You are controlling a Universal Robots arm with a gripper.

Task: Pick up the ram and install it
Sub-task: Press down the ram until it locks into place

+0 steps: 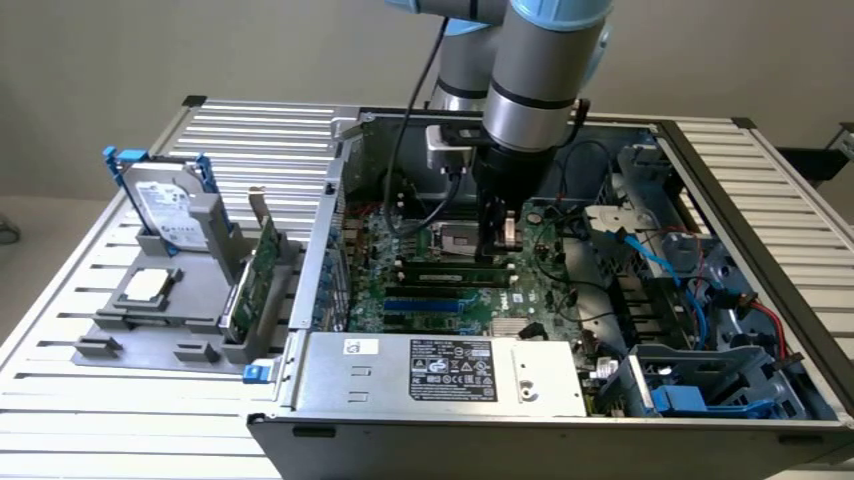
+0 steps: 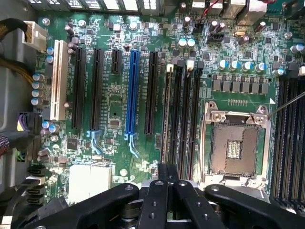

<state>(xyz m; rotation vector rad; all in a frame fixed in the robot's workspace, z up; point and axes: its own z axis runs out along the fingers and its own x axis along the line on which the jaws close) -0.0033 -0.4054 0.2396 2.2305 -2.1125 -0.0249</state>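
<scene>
My gripper (image 1: pixel 505 238) reaches down into the open computer case (image 1: pixel 340 210), with the black fingers pressed together. In the wrist view the gripper (image 2: pixel 167 168) stands shut over the near end of a bank of black memory slots (image 2: pixel 188 119), beside the CPU socket (image 2: pixel 236 143). A thin dark-green stick, seemingly the ram (image 1: pixel 451 266), stands on edge in that bank. It shows edge-on as a narrow line (image 2: pixel 167 119) running away from the fingertips. Whether the fingers touch it I cannot tell.
Left of the case, a grey fixture (image 1: pixel 100 335) carries a hard drive (image 1: pixel 171 205), a processor (image 1: pixel 147 285) and a tall green expansion card (image 1: pixel 251 290). The power supply (image 1: pixel 441 365) sits at the case front. Blue cables (image 1: pixel 647 255) and drive bays (image 1: pixel 694 395) crowd the exterior view's right.
</scene>
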